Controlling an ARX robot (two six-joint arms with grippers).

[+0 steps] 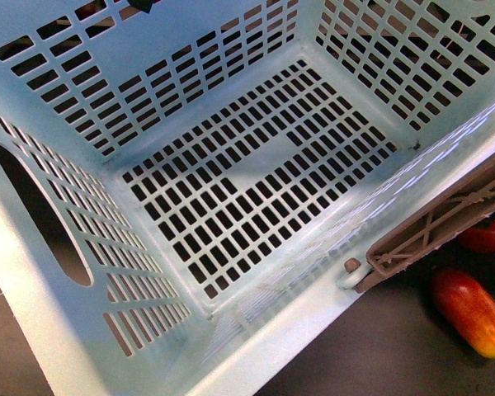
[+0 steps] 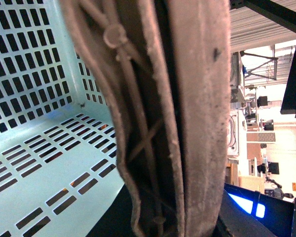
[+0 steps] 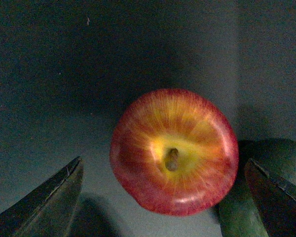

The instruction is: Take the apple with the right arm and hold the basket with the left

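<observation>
The light teal slotted basket [image 1: 231, 190] fills the front view, with its brown-grey latticed handle [image 1: 445, 223] along the right rim. In the left wrist view the handle [image 2: 187, 98] fills the middle, and my left gripper [image 2: 172, 224] is shut on it, beside the basket's inside [image 2: 29, 148]. In the right wrist view the round red apple [image 3: 173, 150] with a yellow stem dimple sits on a dark grey surface. My right gripper [image 3: 160, 202] is open over it, with one finger [image 3: 44, 202] on each side, apart from the apple. Neither arm shows in the front view.
An elongated red-and-yellow fruit [image 1: 472, 312] lies on the grey table right of the basket. A red fruit [image 1: 488, 235] is partly hidden behind the handle. A dark green object [image 3: 239, 212] lies right beside the apple, under one finger.
</observation>
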